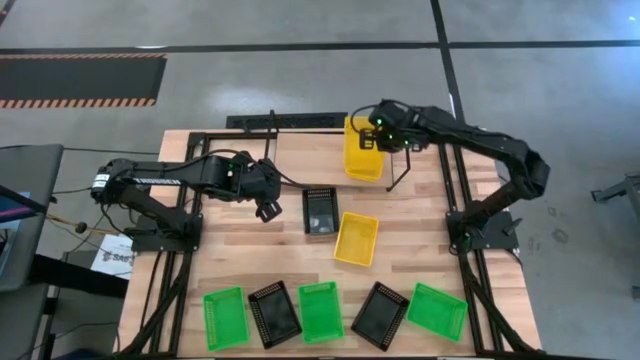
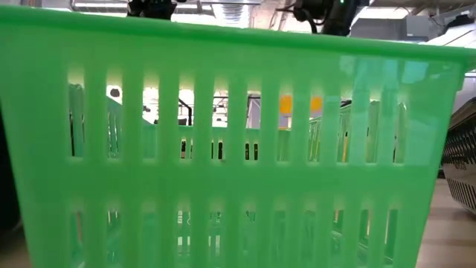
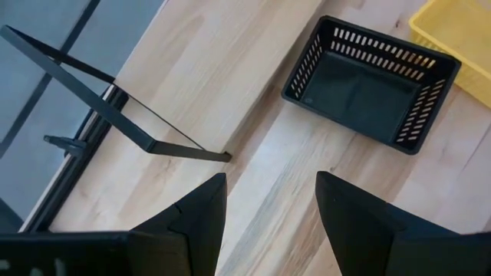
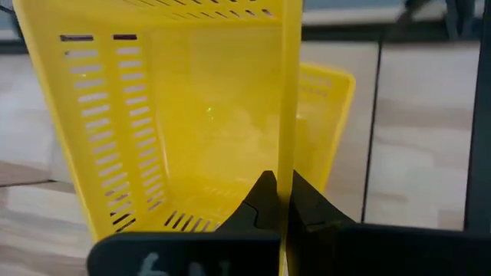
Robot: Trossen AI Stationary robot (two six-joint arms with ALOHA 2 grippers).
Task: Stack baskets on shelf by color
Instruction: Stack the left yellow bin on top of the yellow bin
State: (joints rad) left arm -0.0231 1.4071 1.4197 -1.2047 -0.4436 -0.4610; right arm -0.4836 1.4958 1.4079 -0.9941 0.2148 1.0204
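A: How is the light?

B: Even and bright from overhead. On the wooden table (image 1: pixel 400 215) the shadows are soft and short, with no harsh glare.

A: And the low view?

B: A green basket (image 2: pixel 238 141) sits right at the lens and fills it, soft and out of focus, backlit so its slots glow. Ceiling lights burn white behind it.

A: The wrist views?

B: The yellow basket (image 4: pixel 192 115) glows translucent, slightly blurred up close. The black basket (image 3: pixel 372 80) looks crisp, and the left gripper's fingers (image 3: pixel 192 222) are dark, featureless shapes.
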